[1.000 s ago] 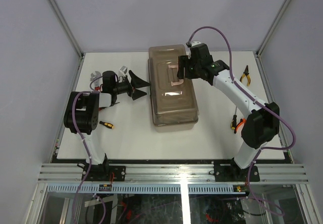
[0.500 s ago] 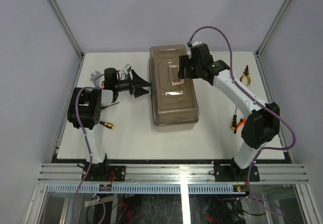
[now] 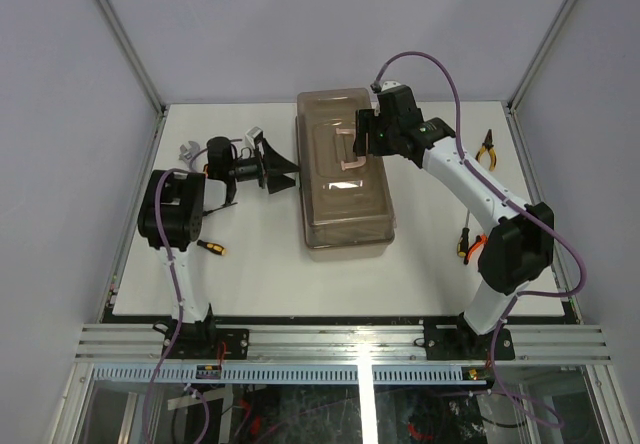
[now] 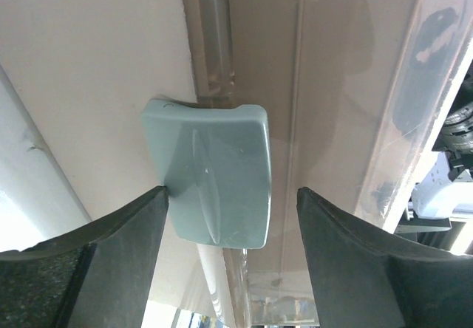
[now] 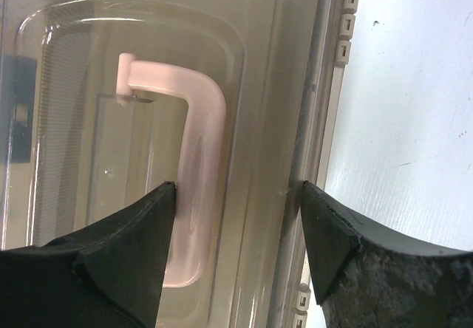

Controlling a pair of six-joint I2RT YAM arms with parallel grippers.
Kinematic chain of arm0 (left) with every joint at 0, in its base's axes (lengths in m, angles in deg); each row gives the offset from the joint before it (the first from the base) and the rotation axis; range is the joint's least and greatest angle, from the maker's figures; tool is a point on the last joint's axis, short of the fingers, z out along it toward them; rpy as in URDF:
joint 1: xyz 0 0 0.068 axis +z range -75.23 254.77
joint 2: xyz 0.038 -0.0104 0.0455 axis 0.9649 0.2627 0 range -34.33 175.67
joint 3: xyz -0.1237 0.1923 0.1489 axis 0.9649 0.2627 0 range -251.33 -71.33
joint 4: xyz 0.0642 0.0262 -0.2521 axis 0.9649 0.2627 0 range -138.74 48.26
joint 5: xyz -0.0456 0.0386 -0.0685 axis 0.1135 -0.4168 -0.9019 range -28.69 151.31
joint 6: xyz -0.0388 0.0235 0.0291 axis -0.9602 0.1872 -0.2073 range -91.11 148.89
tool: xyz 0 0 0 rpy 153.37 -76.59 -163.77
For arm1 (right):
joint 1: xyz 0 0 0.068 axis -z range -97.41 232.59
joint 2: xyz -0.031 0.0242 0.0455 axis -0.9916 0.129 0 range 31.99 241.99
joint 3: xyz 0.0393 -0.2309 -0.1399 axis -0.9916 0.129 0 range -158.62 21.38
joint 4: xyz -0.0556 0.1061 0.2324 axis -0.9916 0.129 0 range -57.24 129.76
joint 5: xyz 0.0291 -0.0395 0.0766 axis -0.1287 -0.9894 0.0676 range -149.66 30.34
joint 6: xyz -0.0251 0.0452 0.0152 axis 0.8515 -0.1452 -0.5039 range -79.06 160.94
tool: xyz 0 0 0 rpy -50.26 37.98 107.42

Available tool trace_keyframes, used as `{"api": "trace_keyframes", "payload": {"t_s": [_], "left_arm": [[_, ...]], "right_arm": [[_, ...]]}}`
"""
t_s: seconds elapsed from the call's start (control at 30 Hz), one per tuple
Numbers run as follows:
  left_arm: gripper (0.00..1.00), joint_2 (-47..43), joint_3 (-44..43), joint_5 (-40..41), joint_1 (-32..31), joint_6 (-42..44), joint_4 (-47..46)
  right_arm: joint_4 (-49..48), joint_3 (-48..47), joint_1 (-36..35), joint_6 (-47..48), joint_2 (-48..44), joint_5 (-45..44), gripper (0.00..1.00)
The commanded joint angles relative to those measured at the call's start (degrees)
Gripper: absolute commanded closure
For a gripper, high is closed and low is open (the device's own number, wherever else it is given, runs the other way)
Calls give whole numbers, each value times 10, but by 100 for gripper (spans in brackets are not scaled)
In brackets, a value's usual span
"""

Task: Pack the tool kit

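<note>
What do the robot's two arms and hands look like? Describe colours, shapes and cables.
Both the left arm and right arm have slim white links joined by bulky black joint housings. A purple cable loops along each. The left hand and right hand each carry two matte black, wedge-shaped fingers.

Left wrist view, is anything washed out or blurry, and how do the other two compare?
Left wrist: latch sharp, lower-left corner blown out white, near fingers softer. Right wrist: handle pale, slightly overexposed. Top: even light, one glare streak across the front rail.
</note>
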Motion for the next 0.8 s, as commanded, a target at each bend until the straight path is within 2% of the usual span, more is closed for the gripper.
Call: {"api": "trace_keyframes", "payload": {"t_s": [0.0, 0.13, 0.5, 0.6, 0.77], "left_arm": [[28, 17, 12, -33, -42, -81, -142], [21, 23, 8, -35, -45, -85, -153], [20, 38, -7, -33, -50, -86, -141], [28, 42, -9, -34, -52, -91, -145], [53, 43, -7, -37, -54, -96, -152]], "right_arm": [[121, 25, -18, 11, 58, 38, 37], [123, 20, -18, 12, 61, 40, 37], [124, 24, -18, 8, 62, 39, 37], [124, 26, -19, 7, 62, 40, 37], [126, 24, -20, 8, 62, 40, 37]]}}
